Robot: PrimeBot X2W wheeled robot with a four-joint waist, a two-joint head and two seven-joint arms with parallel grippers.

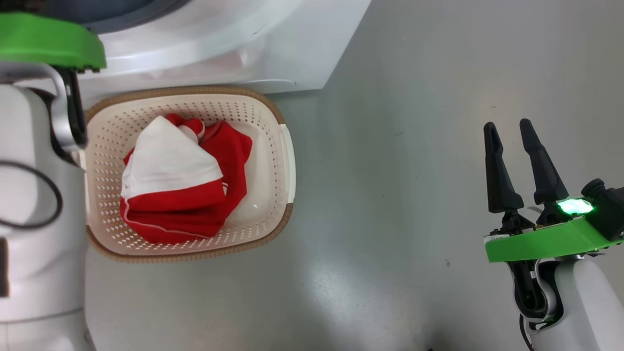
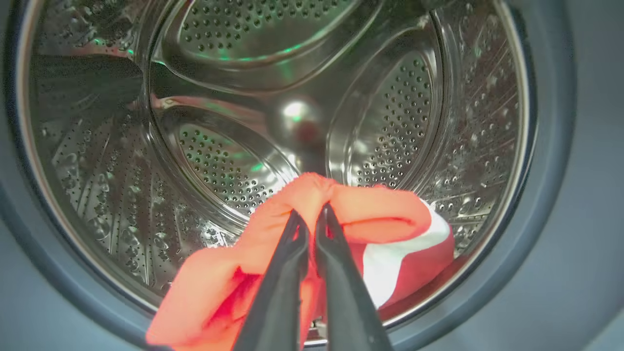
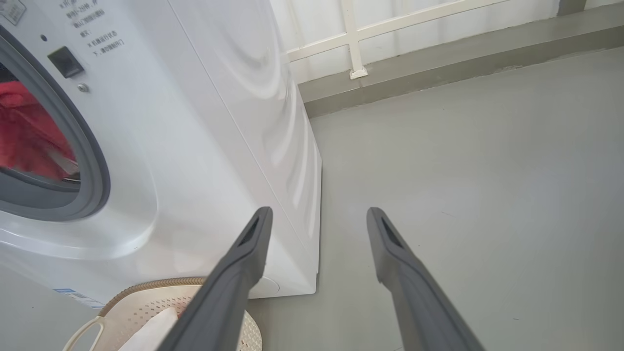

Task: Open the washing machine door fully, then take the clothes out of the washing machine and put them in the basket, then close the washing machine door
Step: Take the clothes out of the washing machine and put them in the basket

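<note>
Nearby, the right gripper (image 1: 508, 125) is hanging wide open, empty. Beyond, one red-and-white garment (image 1: 170, 165) is lying in the basket (image 1: 195, 91). Farther in, the left gripper (image 2: 311, 212) is pinching a fold of the clothes (image 2: 390, 214) inside the drum (image 2: 390, 97) of the washing machine (image 3: 219, 122); lifting them out and closing the door seem to be remaining.

Forearms (image 1: 34, 273): glossy white shells | wrist plates (image 1: 541, 242): bright green | right gripper (image 1: 507, 125): two long black tapered fingers | cable (image 1: 58, 197): black loop

A laundry area: a white front-loading washing machine (image 3: 195, 146) stands on a bare grey floor (image 3: 463, 170), with a perforated basket (image 1: 195, 90) just in front of it and a white railing (image 3: 352, 39) behind it.
</note>
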